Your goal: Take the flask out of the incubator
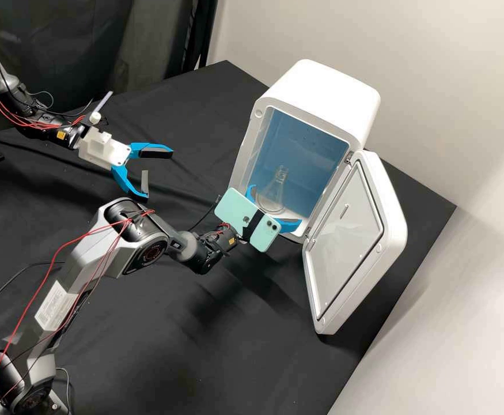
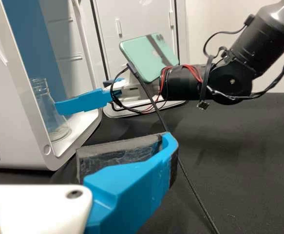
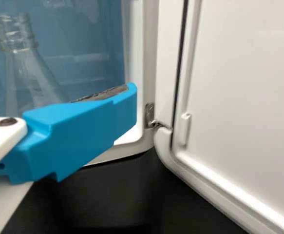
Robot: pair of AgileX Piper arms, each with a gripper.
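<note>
right arm (image 1: 131, 233) lies nearest; the right pincer (image 1: 270, 208) is spread wide at the incubator (image 1: 321, 95) mouth, gripping nothing. the erlenmeyer flask (image 1: 273, 187) stands upright inside, seemingly between the fingers (image 1: 291, 225). i'd ease in level, close gently where the glass narrows, then draw straight out, clear of the open door (image 1: 355, 242). left pincer (image 1: 156, 174) hangs open, empty, well apart.

Incubator (image 1: 321, 98) mouth open, door (image 1: 355, 242) swung wide aside, right claw (image 1: 270, 207) occupying the opening around the flask (image 1: 276, 184)
</note>
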